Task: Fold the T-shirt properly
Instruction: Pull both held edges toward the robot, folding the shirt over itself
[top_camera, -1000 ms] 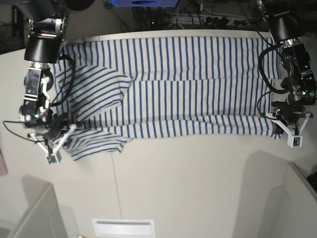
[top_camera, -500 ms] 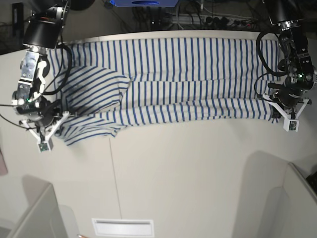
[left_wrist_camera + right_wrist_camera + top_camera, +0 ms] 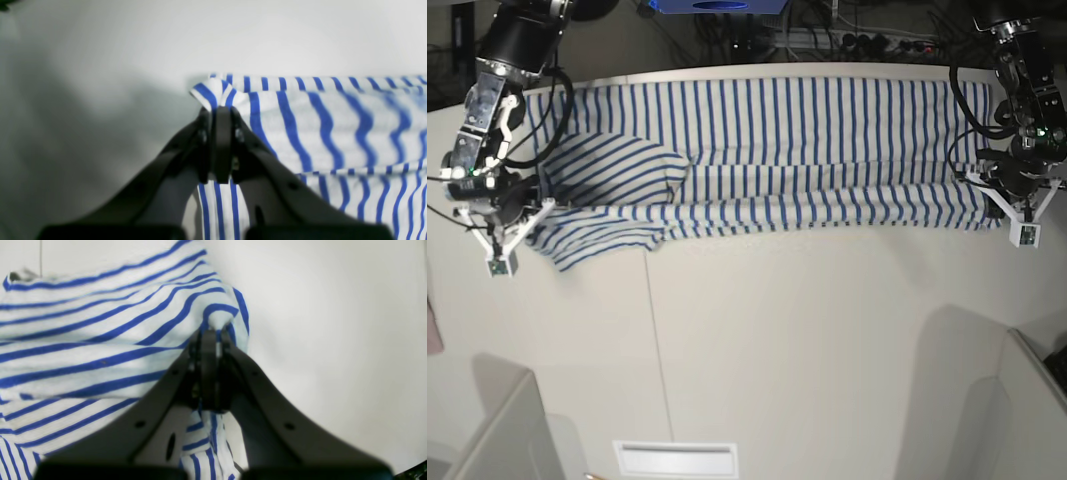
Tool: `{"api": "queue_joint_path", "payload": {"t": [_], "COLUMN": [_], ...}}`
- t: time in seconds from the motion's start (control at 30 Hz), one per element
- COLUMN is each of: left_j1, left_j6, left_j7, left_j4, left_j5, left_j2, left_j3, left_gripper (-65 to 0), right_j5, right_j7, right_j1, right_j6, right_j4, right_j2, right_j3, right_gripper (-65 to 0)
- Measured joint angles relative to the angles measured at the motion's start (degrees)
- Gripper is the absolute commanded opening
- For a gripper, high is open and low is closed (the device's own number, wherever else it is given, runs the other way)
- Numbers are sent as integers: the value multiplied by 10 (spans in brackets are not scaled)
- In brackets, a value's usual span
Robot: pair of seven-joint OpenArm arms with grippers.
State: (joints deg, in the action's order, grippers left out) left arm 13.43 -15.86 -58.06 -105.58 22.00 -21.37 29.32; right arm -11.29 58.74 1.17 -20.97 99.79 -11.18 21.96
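Note:
The T-shirt (image 3: 767,150), white with thin blue stripes, lies spread across the far half of the table, its near edge lifted and doubled back. My left gripper (image 3: 999,208) is shut on the shirt's near right corner (image 3: 213,91). My right gripper (image 3: 530,222) is shut on the shirt's near left corner (image 3: 218,318), by the sleeve with slanted stripes (image 3: 617,170). Both corners are pinched between closed jaws in the wrist views. The neck label and orange tab are hidden.
The white table (image 3: 807,340) stretches bare in front of the shirt. Grey bin walls stand at the near left (image 3: 507,430) and near right (image 3: 1017,400). A white slot plate (image 3: 675,458) sits at the front edge. Cables and equipment (image 3: 827,40) lie behind the table.
Both grippers have carried the shirt's near edge away from the front, toward the far side. The doubled-back strip of shirt is now narrower and sits higher on the table.

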Motion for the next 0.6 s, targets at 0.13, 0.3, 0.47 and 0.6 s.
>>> {"api": "queue_joint_path", "payload": {"t": [0.13, 0.3, 0.47, 0.6], "left_j1": [14, 26, 41, 45], "left_j6": [0, 0, 0, 0], "left_j7": [2, 2, 4, 2], "left_j4": [-7, -15, -19, -19], "left_j5": [-2, -2, 0, -5], "left_j2": [-4, -2, -4, -4], "left_j3": [2, 2, 0, -2], "left_gripper": [-650, -650, -650, -650], "right_j5": [6, 0, 2, 1], "right_j7": [38, 77, 84, 81], "right_j1": [26, 25, 45, 63], "right_j6": [0, -1, -1, -1], "right_j4": [55, 92, 92, 92], "right_j2": [22, 28, 30, 59], "right_j3": [5, 35, 35, 35], "right_gripper": [-650, -650, -650, -650]}}
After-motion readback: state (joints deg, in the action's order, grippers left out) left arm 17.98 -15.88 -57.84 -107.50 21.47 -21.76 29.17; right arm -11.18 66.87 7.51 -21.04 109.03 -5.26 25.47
